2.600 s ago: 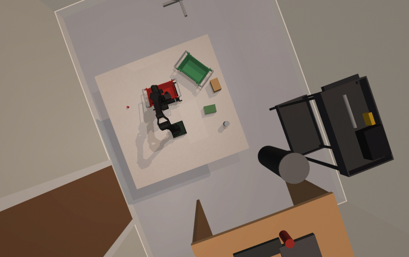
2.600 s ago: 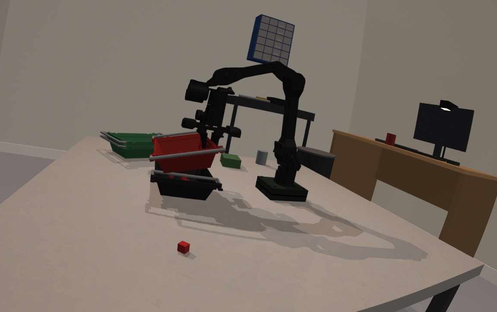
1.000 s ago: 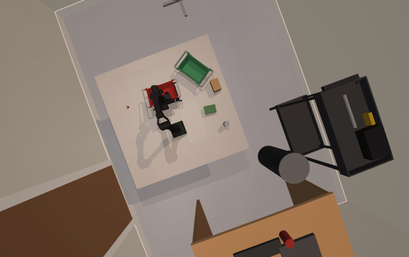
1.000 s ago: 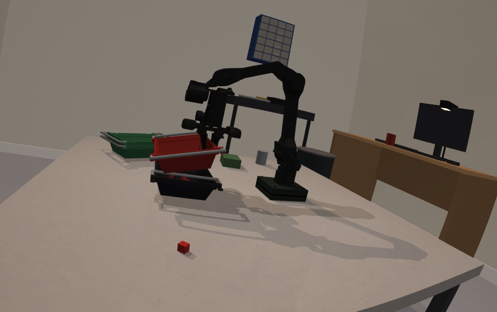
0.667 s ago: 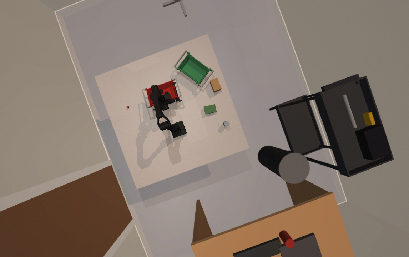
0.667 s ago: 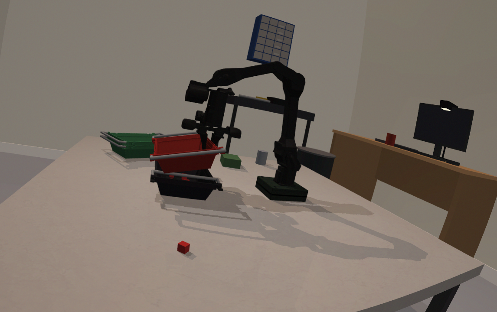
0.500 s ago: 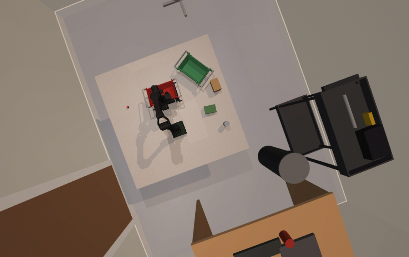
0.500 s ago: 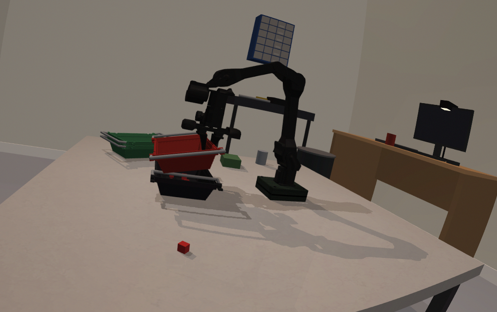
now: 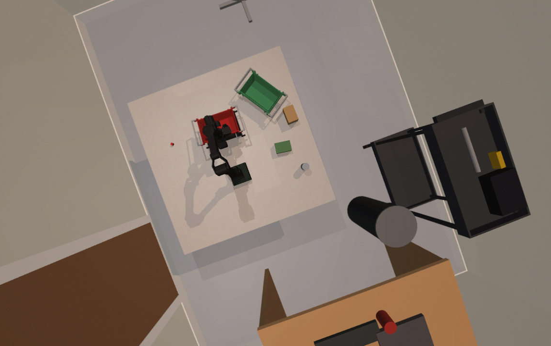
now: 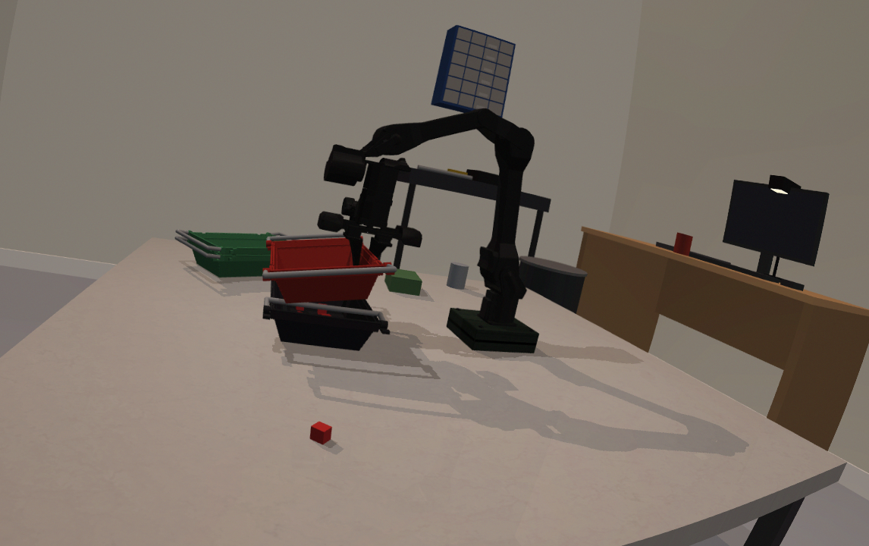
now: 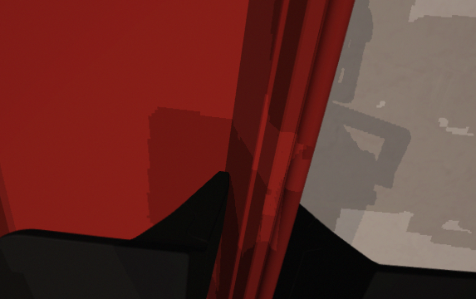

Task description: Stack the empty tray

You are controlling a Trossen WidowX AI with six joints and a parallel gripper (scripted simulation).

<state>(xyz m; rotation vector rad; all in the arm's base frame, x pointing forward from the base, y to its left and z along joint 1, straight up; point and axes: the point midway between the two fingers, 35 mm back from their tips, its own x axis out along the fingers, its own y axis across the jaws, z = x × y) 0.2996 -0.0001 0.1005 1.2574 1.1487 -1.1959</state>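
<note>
My gripper [image 10: 367, 255] [image 11: 242, 183] is shut on the long side wall of the empty red tray [image 9: 226, 119] [image 10: 318, 283] [image 11: 96, 75], one finger inside and one outside. The red tray hangs directly over the black loaded tray [image 10: 322, 332]. It looks slightly tilted in the exterior view, its right side a little higher relative to the black tray. Its own bars are out at its ends. The black tray's near wire bar [image 10: 325, 309] lies over its near top end, close below the red tray's floor. Its far bar is hidden. Whether the trays touch cannot be told.
A green tray [image 9: 261, 92] [image 10: 233, 261] stands beyond the stack. A brown block [image 9: 290, 114], a green block [image 9: 282, 147] [image 10: 403, 282] and a grey cylinder [image 9: 304, 166] [image 10: 457, 275] stand to the right in the top view. A small red cube [image 9: 172, 144] [image 10: 320, 433] lies apart on the table.
</note>
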